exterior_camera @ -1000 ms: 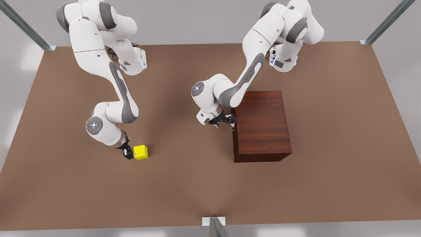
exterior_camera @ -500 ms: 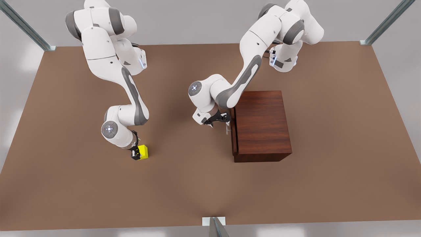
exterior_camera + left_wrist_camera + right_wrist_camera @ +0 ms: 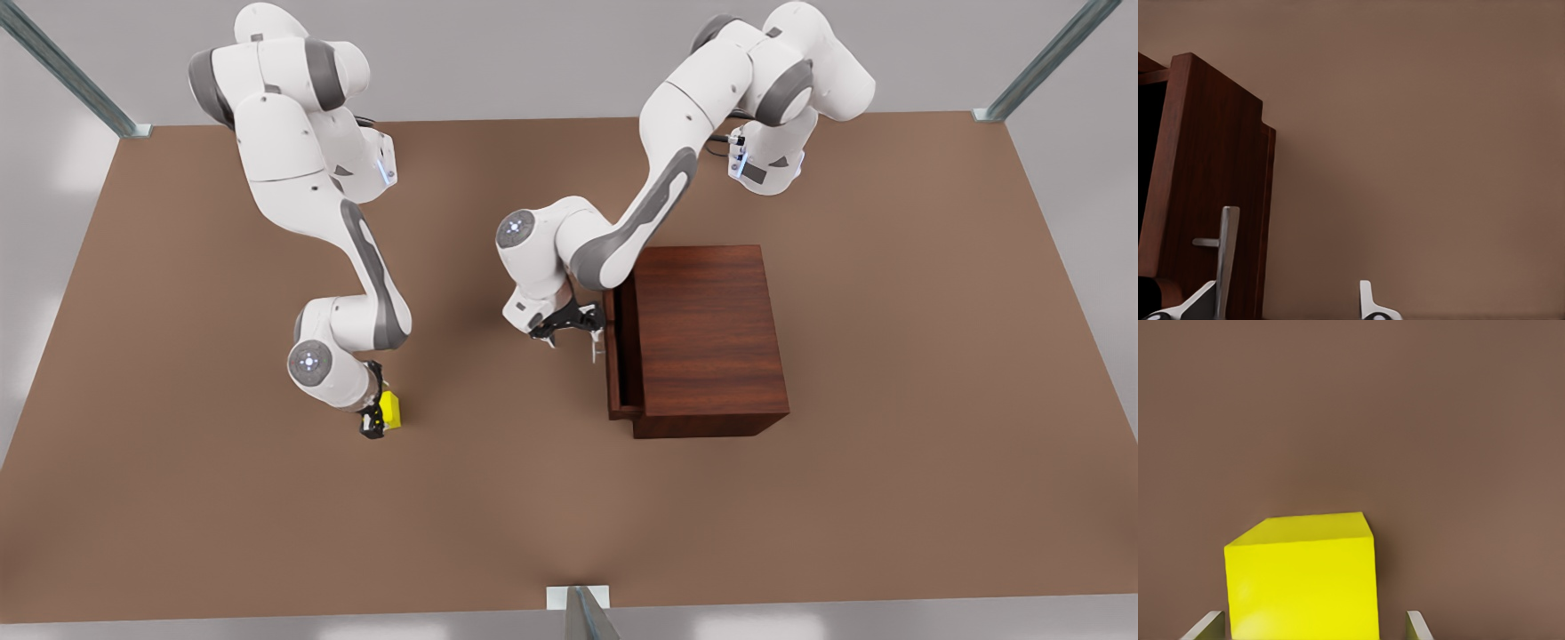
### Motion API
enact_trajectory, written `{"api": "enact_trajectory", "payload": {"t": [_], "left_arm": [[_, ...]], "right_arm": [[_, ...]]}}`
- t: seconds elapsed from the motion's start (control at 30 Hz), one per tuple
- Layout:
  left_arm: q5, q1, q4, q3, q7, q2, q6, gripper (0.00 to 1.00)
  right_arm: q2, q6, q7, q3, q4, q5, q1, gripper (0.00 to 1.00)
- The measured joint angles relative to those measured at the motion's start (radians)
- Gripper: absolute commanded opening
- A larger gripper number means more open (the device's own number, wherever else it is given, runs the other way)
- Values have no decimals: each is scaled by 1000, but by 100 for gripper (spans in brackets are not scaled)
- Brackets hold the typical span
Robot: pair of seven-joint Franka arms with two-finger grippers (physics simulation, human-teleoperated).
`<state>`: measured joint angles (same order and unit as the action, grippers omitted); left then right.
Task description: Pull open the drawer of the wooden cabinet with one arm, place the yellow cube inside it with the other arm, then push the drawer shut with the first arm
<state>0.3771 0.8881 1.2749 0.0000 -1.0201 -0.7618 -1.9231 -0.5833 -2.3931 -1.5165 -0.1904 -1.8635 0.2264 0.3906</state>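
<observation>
Two white arms work over a brown counter (image 3: 569, 498). On the front view's right stands the wooden cabinet (image 3: 711, 333), dark reddish-brown with visible grain. Its drawer (image 3: 613, 360) sticks out a little way from the cabinet's side toward the front view's left, showing a thin dark gap behind its front panel. A thin silver bar handle (image 3: 1225, 257) runs along that front.

At the handle sits the left gripper (image 3: 582, 327). In the left wrist view its jaws are spread, one pale fingertip (image 3: 1205, 301) touching or overlapping the handle bar and the other standing well apart over bare counter; whether the handle lies fully between them I cannot tell.

On the front view's left, the yellow cube (image 3: 389, 410) rests on the counter, well apart from the cabinet. Low over it is the right gripper (image 3: 378, 418), its dark fingers against the cube's side in the front view. The right wrist view shows the cube (image 3: 1303, 581) between the two pale fingertips (image 3: 1206, 628), which stand on either side of it with small gaps, so these jaws are spread and not pinching it.
</observation>
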Motion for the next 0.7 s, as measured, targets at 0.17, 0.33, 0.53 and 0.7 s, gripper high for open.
{"api": "enact_trajectory", "payload": {"t": [0.17, 0.33, 0.53, 0.7], "left_arm": [[3, 12, -18, 1, -17, -12, -9, 100], [3, 23, -37, 0, -33, -22, -16, 100], [3, 40, -52, 0, -51, -32, -20, 100], [4, 57, -64, 1, -68, -41, -22, 100]], "right_arm": [[-19, -16, -18, 0, 1, 1, 2, 100], [-35, -39, -31, -1, 1, -4, -5, 100], [-39, -58, -42, -2, 3, -10, -20, 100], [-39, -64, -48, -3, 5, -25, -33, 96]]}}
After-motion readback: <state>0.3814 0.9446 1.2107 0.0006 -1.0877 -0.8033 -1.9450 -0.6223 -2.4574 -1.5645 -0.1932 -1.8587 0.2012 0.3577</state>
